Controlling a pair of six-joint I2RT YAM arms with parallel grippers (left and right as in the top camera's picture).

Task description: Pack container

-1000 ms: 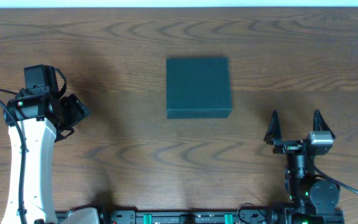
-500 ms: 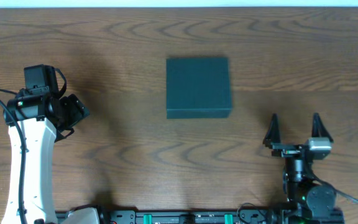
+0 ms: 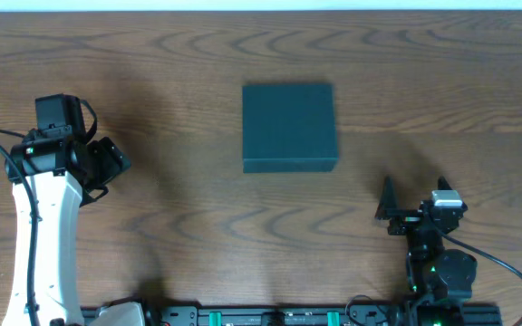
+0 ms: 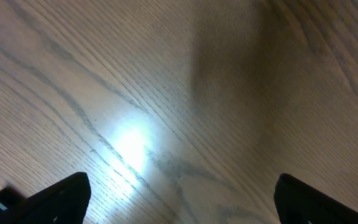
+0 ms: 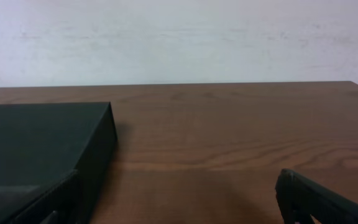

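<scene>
The container (image 3: 289,127) is a dark teal-black square box with its lid shut, at the middle of the wooden table. It also shows at the left of the right wrist view (image 5: 42,149). My right gripper (image 3: 412,192) is open and empty, near the front edge, to the right and in front of the box. In the right wrist view its fingers (image 5: 179,202) spread wide over bare wood. My left gripper (image 3: 114,161) sits at the far left, well away from the box. Its fingers (image 4: 179,198) are wide apart over bare wood, holding nothing.
The white left arm (image 3: 43,244) runs along the table's left side. The right arm's base (image 3: 442,276) stands at the front edge. A pale wall (image 5: 179,37) lies beyond the table's far edge.
My right gripper has moved down toward the table and turned slightly left. The left arm and the box have not moved.
</scene>
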